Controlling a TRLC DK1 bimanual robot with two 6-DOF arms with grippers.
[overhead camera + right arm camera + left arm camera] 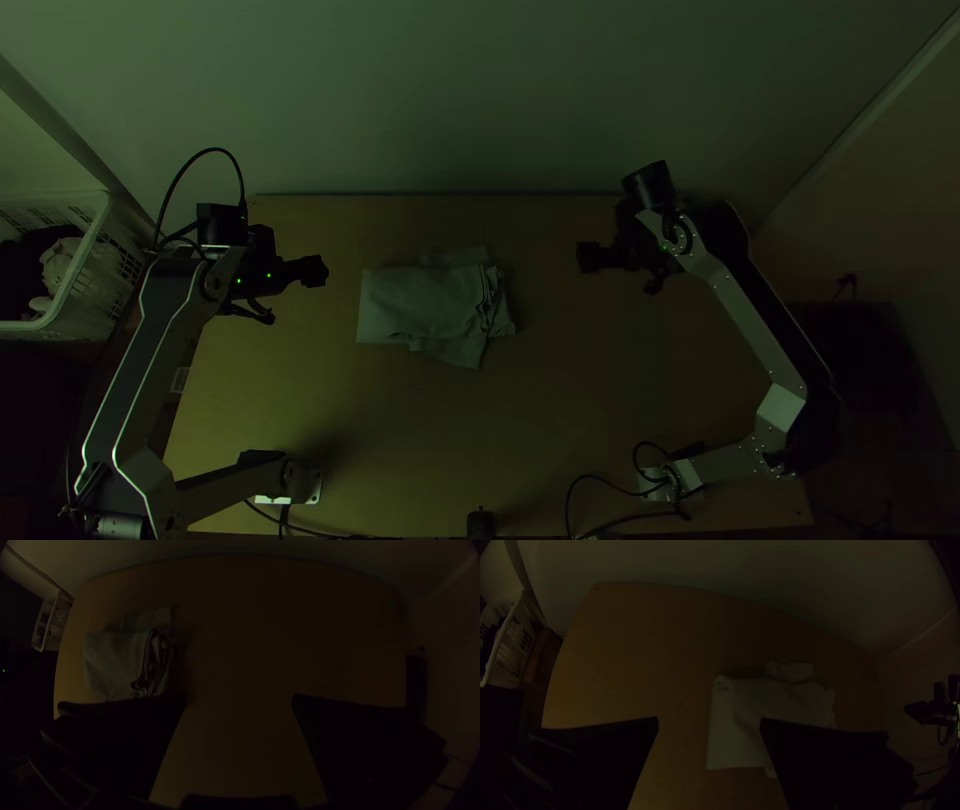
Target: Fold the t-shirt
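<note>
My grey metal links [755,330] rise nearest in the top view; the soft, rumpled grey t-shirt [425,305] lies folded between my left gripper [314,270], the nearer one, and my right gripper [588,257], on smooth wood [420,430] before a plain wall [400,100]. Left wrist view: fingers [825,755] spread, one overlapping the cloth. Right wrist view: fingers [135,735] spread, wood between, layered edges beyond one

Seeing a t-shirt [750,705] folded on the table [630,650], kinda rumpled | got left gripper [313,271] fingers wide apart, partly blocking the t-shirt | right gripper [587,257] farther off, white basket [516,647] beside the table
</note>
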